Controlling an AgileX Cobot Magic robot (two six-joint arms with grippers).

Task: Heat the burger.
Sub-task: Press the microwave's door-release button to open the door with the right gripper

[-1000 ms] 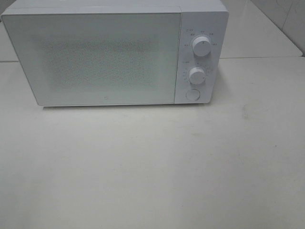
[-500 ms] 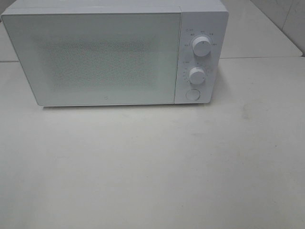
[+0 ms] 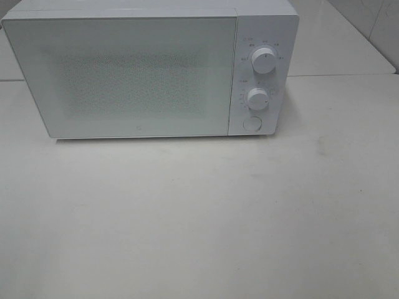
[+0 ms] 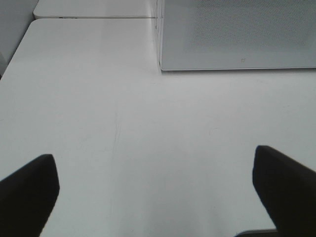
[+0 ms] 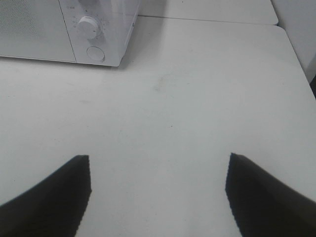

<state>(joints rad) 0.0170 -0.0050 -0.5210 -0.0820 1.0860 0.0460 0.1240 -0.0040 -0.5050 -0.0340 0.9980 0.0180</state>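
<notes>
**No burger in sight, and the microwave is shut**

I'm hunting for the burger and I can't find it in any of my three views. It isn't on the table (image 3: 199, 218) and it isn't in either of my grippers. It may be sitting behind the microwave's frosted door (image 3: 124, 75), but I can't see through that, so I won't call it.

So everything turns on the microwave (image 3: 149, 68). It stands at the far side of the table with its long axis running left to right and its door closed flush. The control panel (image 3: 262, 75) is at its right end. That panel has an upper knob (image 3: 264, 61), a lower knob (image 3: 257, 98) and a round button (image 3: 251, 123) at the bottom.

My left gripper (image 4: 153, 165) hangs over bare table with its jaws spread wide and nothing between them. It looks toward the door's near left corner. My right gripper (image 5: 158, 160) is also parted and empty, and it faces the panel end. From its wrist view the round button (image 5: 95, 53) lies ahead and off to the left, well apart.

My read is that the right arm is the nearer one to the button and knobs. The left arm is better placed for the door. Whichever arm goes, the reach is toward the far side.
</notes>
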